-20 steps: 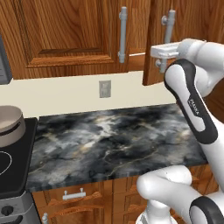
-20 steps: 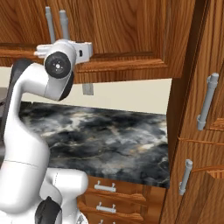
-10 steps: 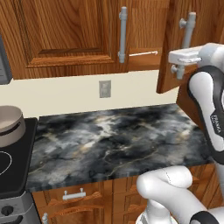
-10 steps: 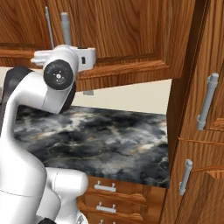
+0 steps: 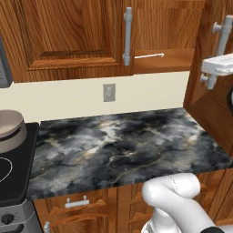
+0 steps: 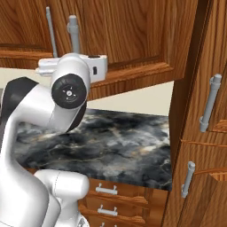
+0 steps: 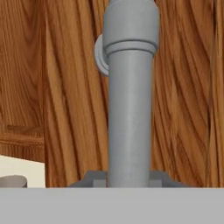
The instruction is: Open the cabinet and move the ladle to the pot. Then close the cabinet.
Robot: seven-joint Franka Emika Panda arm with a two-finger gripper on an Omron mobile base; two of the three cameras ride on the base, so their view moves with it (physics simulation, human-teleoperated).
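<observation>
The cabinet's right door [image 5: 205,98] stands swung out from its frame. My gripper [image 5: 214,69] is shut on the low end of that door's grey bar handle [image 5: 223,29]. In the hand view the handle [image 7: 130,109] runs up between my fingertips [image 7: 94,179]. From the right base view the same handle [image 6: 73,33] rises above my hand. Inside the cabinet, the ladle [image 5: 150,56] shows as a thin pale rod lying on the shelf. The left door's handle [image 5: 128,36] marks a door that is still closed. The pot [image 5: 8,129] sits on the stove at the far left.
A dark marble counter [image 5: 118,145] lies below the cabinet, with a wall outlet [image 5: 108,92] above it. The black stove [image 5: 11,182] adjoins it on the left. Drawers [image 5: 75,202] run under the counter. A tall cabinet with bar handles [image 6: 209,103] stands to the right.
The right door has swung further open with my gripper on its handle, and my hand has moved right. The shelf with the ladle has come into sight.
</observation>
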